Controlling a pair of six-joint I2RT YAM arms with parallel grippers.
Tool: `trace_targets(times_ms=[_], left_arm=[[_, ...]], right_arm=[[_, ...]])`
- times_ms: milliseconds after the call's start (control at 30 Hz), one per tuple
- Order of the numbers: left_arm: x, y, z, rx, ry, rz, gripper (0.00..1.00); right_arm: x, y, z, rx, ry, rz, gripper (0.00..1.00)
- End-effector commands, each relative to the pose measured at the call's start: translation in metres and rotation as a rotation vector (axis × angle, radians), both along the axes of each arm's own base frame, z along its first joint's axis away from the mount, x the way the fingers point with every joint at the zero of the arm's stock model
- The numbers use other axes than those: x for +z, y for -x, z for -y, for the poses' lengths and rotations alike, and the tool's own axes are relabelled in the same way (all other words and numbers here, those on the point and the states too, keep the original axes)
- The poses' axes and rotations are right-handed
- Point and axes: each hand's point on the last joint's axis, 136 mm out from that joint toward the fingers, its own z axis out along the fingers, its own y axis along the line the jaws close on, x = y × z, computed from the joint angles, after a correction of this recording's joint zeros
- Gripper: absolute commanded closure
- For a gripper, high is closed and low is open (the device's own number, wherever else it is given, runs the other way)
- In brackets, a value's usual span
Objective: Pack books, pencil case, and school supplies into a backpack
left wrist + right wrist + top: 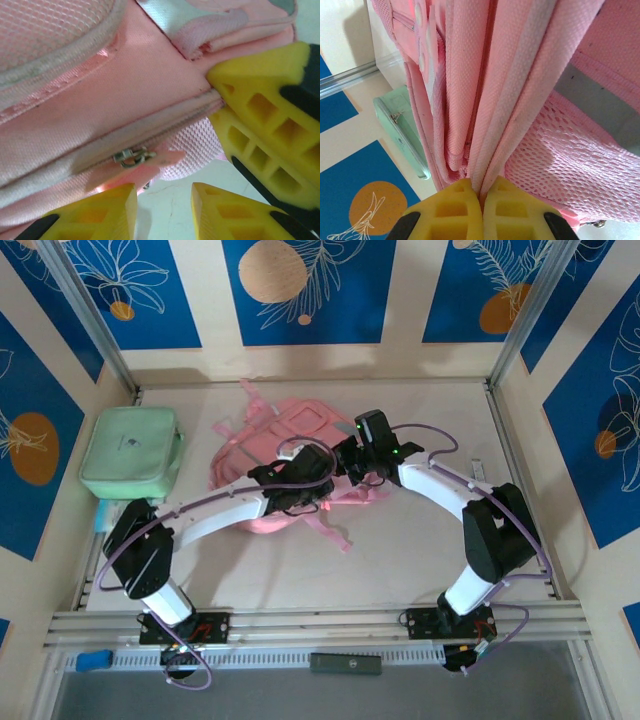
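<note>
The pink backpack (262,445) lies in the middle of the table, partly under both arms. My right gripper (482,192) is shut on a folded fabric seam of the backpack (520,75), beside a mesh pocket. In the top view the right gripper (352,468) sits at the bag's right edge. My left gripper (164,200) is open just below the backpack (125,85), with bare table between its fingers. A metal zipper pull (132,157) hangs right above its fingertips. The right gripper's yellow fingers (260,115) pinch the bag's edge there. The left gripper (318,492) is at the bag's near side. Books and school supplies are out of view.
A mint green square pencil case lies at the left, close to the backpack, and its edge (400,135) shows past the pink fabric. A small pale blue patch (100,515) peeks out below it. Pink straps (335,530) trail toward the near side. Walls enclose the table.
</note>
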Motion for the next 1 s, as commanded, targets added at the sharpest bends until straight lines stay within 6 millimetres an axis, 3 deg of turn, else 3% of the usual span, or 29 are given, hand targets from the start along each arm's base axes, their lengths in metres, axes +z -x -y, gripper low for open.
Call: trace_targets(times_ms=[0, 67, 167, 233, 333, 467, 600, 667, 733, 967], left_arm=[[0.002, -0.021, -0.004, 0.06, -0.016, 0.023, 0.65], [0.001, -0.027, -0.005, 0.083, -0.024, 0.039, 0.57], [-0.007, -0.031, -0.019, 0.133, -0.089, 0.05, 0.55], [-0.013, -0.032, -0.027, 0.147, -0.109, 0.055, 0.64], [-0.013, -0.033, -0.041, 0.165, -0.154, 0.087, 0.67], [-0.009, -0.041, -0.04, 0.146, -0.174, 0.113, 0.8], [-0.005, -0.04, -0.041, 0.167, -0.16, 0.099, 0.83], [-0.003, -0.04, -0.043, 0.189, -0.141, 0.106, 0.83], [0.001, -0.046, -0.042, 0.195, -0.127, 0.129, 0.69], [0.011, -0.067, -0.05, 0.236, -0.203, 0.19, 0.75]], right_arm=[[0.048, 0.004, -0.017, 0.046, -0.133, 0.085, 1.0], [0.048, 0.005, -0.018, 0.044, -0.136, 0.083, 1.0], [0.047, 0.007, -0.02, 0.048, -0.15, 0.076, 1.0], [0.049, 0.008, -0.02, 0.048, -0.156, 0.079, 1.0], [0.052, 0.007, -0.017, 0.04, -0.155, 0.09, 1.0], [0.056, 0.007, -0.02, 0.049, -0.159, 0.104, 1.0], [0.054, 0.008, -0.019, 0.053, -0.152, 0.102, 1.0], [0.054, 0.007, -0.019, 0.051, -0.152, 0.107, 1.0], [0.052, 0.008, -0.02, 0.056, -0.151, 0.101, 1.0], [0.048, 0.01, -0.025, 0.062, -0.15, 0.091, 1.0]])
